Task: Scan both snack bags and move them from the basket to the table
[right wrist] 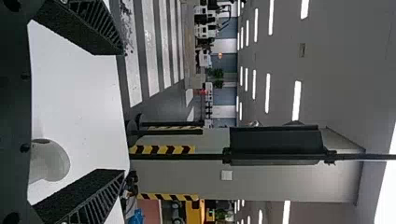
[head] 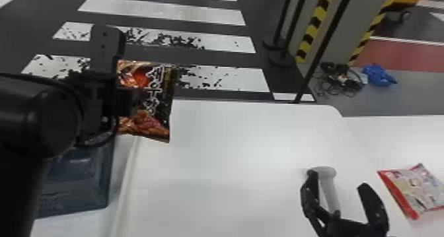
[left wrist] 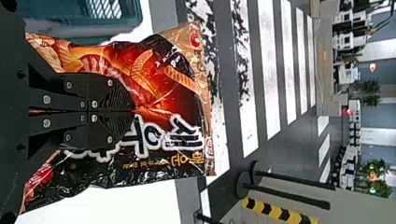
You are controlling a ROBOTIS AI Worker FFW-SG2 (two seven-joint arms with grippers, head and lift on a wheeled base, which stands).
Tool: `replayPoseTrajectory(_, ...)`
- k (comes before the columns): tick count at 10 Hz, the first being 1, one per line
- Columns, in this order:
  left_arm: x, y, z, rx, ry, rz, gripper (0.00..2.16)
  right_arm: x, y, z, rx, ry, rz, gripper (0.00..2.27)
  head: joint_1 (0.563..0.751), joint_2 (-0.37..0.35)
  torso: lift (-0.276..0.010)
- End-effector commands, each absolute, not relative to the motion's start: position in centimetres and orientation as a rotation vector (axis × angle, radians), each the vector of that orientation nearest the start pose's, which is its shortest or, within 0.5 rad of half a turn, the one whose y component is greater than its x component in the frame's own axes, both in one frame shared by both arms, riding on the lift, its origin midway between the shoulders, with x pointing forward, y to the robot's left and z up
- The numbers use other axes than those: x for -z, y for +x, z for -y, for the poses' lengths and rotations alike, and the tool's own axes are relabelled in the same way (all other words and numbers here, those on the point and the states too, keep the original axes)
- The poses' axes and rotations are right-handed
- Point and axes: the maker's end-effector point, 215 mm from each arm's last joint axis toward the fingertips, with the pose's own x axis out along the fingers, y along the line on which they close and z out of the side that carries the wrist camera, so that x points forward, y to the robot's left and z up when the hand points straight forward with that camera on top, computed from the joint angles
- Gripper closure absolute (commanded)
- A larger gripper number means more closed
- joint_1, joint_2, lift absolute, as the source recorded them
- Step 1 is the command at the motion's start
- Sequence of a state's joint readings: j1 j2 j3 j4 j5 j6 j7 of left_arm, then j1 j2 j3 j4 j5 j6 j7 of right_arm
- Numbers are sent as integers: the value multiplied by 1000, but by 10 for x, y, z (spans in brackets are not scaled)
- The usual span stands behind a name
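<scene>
Two snack bags [head: 155, 120]; one basket [head: 105, 186]

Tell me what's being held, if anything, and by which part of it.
The left gripper pinches the dark snack bag around the middle of its printed front; the right gripper is open and empty.

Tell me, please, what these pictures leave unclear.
- Head view: part of the red-edged snack bag, cut off by the edge.
- Left wrist view: middle of the dark snack bag, behind the left end effector.
- Head view: part of the basket, behind the left arm.
- Head view: near end of the white device, behind the right end effector.
</scene>
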State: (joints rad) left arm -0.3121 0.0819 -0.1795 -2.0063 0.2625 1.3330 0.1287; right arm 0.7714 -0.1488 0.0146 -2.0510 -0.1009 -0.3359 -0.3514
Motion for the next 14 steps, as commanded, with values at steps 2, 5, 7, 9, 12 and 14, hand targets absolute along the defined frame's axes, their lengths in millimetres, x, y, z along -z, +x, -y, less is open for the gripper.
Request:
replayPoseTrajectory(2, 329, 580, -74, 289, 113, -641, 2061, 343, 348, 308, 272, 14, 43, 6, 695, -220, -98)
replayPoseTrajectory(5, 357, 567, -15, 387, 153, -639, 2061, 340, 351, 308, 273, 17, 50, 6, 695, -305, -98)
replayPoseTrajectory(7, 373, 557, 6, 420, 181, -642, 2061, 334, 359, 305, 262, 21, 70, 6, 695, -340, -98)
replayPoseTrajectory(9, 385, 549, 15, 434, 199, -657, 2061, 317, 374, 299, 232, 16, 117, 6, 695, -350, -98)
replayPoseTrajectory(12, 418, 532, 45, 502, 228, -672, 2061, 324, 382, 291, 220, 17, 114, 6, 695, -350, -98)
replayPoseTrajectory(14, 444, 521, 54, 533, 240, -703, 2064, 332, 388, 293, 224, 21, 105, 6, 695, -350, -98)
